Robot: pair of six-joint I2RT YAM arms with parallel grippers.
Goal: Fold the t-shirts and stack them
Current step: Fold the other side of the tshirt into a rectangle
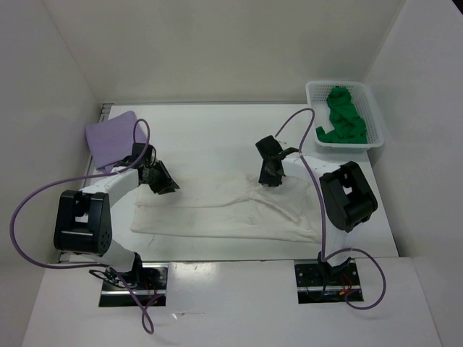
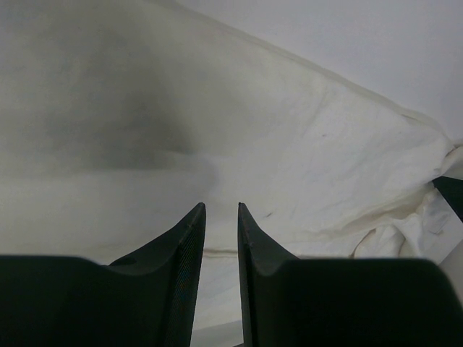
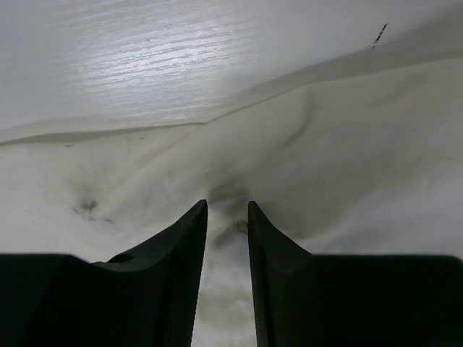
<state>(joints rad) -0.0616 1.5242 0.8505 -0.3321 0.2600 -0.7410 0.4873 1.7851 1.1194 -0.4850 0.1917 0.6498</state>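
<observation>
Presently the cream shirt (image 1: 224,213) lies spread flat across the middle of the table (image 1: 210,137), long side running left to right, with loose wrinkles toward its right end. Faint grey marks show on the cloth.

Left gripper (image 1: 165,182): positioned at the upper left corner of the cream shirt, low against the cloth. From the wrist camera its fingers (image 2: 189,242) stand narrowly apart with a slim gap, and a folded edge of the shirt crosses just beyond the tips. Whether cloth is pinched between them cannot be told.

Right gripper (image 1: 270,176): positioned at the upper edge of the same shirt, right of centre. Its fingers (image 3: 194,238) are also narrowly apart. Creases in the cloth run in toward the tips, and a small dark pucker sits at the gap. A grip cannot be confirmed from the views.

The lavender shirt (image 1: 110,136) rests folded at the far left corner of the table, well apart from the cream one and just behind the left arm.

The green shirt (image 1: 343,119) sits crumpled inside the white mesh basket (image 1: 311,90) at the far right corner.
</observation>
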